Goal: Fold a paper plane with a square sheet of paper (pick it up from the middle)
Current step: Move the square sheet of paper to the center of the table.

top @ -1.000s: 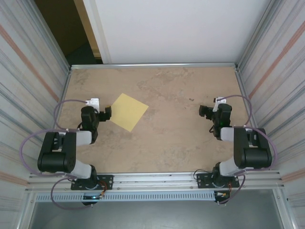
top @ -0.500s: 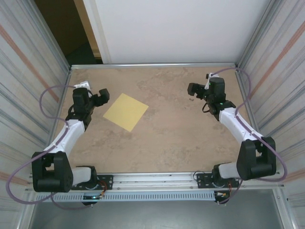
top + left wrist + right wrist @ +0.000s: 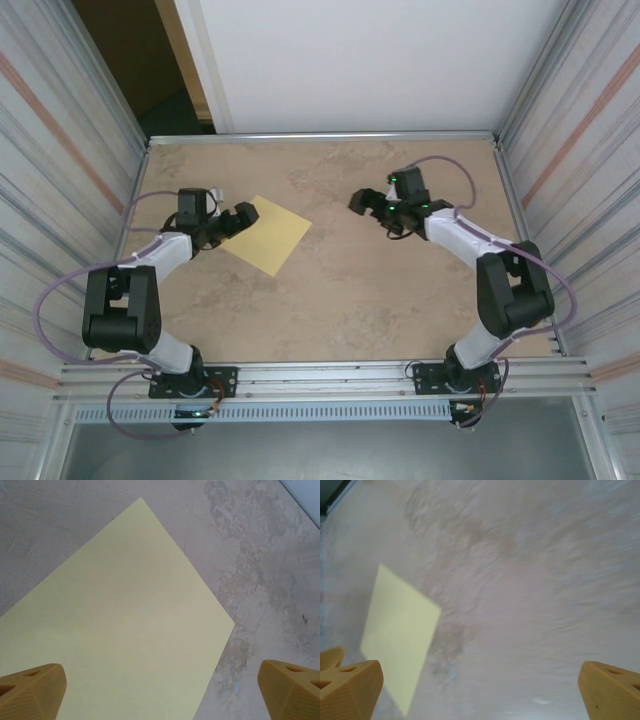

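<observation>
arms (image 3: 165,250): white links, black joints | cables (image 3: 40,310): seemingly lilac | fingertips (image 3: 30,690): orange

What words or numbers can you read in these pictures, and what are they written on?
None: there is no word, number or sign to read anywhere.
The square sheet of paper is plain yellow, with nothing printed on the side that shows.
The marbled table has only blotchy stains, no writing.
The left arm and right arm show no label that can be made out at this size.

Paper (image 3: 272,235) on table (image 3: 400,300), left of centre
</observation>
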Tool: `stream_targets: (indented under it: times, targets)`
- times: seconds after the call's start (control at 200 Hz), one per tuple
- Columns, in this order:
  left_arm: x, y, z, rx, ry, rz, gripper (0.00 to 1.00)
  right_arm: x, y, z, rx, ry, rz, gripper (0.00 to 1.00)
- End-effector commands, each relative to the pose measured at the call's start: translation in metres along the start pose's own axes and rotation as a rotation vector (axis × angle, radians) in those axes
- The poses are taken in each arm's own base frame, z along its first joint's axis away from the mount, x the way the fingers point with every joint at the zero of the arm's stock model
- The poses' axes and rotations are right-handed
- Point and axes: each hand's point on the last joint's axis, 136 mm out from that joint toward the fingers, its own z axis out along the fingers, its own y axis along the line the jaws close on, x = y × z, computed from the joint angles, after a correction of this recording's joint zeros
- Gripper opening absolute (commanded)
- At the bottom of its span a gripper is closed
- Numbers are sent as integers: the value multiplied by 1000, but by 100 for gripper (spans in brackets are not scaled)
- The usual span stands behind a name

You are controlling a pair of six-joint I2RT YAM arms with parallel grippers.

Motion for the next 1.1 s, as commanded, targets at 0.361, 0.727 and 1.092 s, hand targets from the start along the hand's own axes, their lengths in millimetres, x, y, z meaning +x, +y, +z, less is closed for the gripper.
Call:
stream_targets:
  times: [0.361, 0.727, 1.092]
  targets:
    - [-6, 9, 5, 6, 33, -53, 97, 111, 123, 113, -95, 251, -238, 82]
    - [-17, 41, -6, -55, 5, -187, 98, 150, 119, 165, -38, 371, -321, 66]
    - [-17, 36, -6, -17, 43, -221, 98, 171, 9, 110, 129, 542, -488, 68]
